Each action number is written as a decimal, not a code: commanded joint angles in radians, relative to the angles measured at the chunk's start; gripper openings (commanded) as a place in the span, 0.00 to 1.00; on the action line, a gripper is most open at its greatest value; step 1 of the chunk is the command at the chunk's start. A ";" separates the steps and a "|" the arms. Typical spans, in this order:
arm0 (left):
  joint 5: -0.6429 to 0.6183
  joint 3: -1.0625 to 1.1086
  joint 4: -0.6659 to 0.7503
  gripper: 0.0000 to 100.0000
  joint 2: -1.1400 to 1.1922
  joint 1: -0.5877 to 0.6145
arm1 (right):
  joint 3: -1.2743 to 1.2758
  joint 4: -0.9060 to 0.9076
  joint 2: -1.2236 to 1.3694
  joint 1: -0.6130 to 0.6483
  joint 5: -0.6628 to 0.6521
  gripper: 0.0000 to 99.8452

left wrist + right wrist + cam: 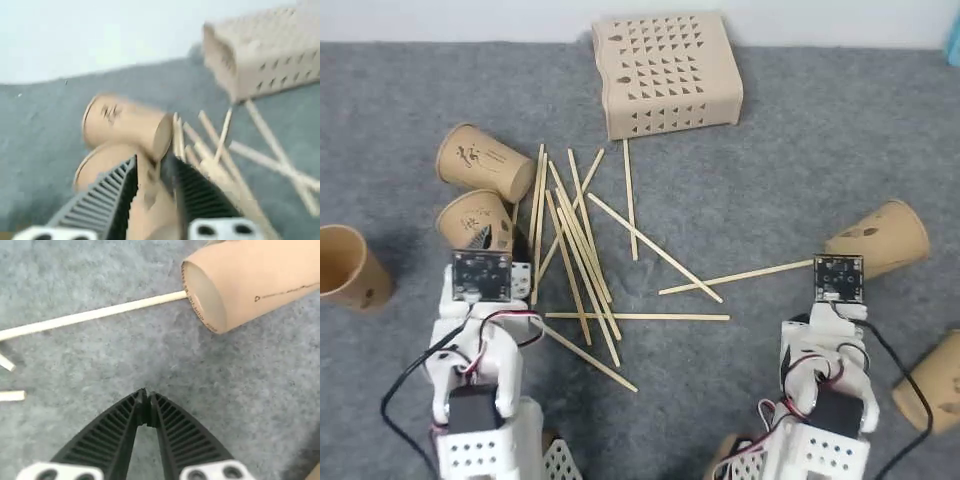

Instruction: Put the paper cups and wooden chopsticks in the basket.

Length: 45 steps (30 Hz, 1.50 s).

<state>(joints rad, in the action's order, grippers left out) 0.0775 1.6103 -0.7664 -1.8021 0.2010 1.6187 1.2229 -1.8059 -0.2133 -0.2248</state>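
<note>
Five paper cups (485,162) were counted: three at left, two at right. About a dozen wooden chopsticks (582,240) lay between them; overlap prevented an exact count. One perforated basket (667,72) stood far centre. Two robot arms (480,380) stood near.

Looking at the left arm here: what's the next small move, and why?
Probably move the left gripper on toward the basket. Its jaws look open with nothing between them, and the nearer paper cup lies on its side. The basket sits farther off, past the scattered chopsticks.
</note>
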 commanded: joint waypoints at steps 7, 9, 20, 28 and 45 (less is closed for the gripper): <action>-0.104 -0.255 0.021 0.16 0.241 -0.155 | -0.005 0.005 -0.010 -0.010 -0.025 0.01; -0.118 -0.349 0.049 0.16 0.394 -0.169 | -0.005 0.005 -0.010 -0.010 -0.025 0.01; -0.253 -0.932 0.071 0.16 1.283 -0.244 | -0.005 0.005 -0.010 -0.010 -0.029 0.01; -0.258 -1.207 0.193 0.27 1.740 -0.292 | -0.005 0.005 -0.010 -0.010 -0.029 0.01; -0.256 -1.514 0.525 0.31 2.219 -0.307 | -0.009 0.010 -0.010 -0.010 -0.031 0.01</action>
<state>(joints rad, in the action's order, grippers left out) -0.1680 0.1880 -0.2908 0.3813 -0.0936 1.6203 1.2259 -1.8059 -0.2133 -0.2432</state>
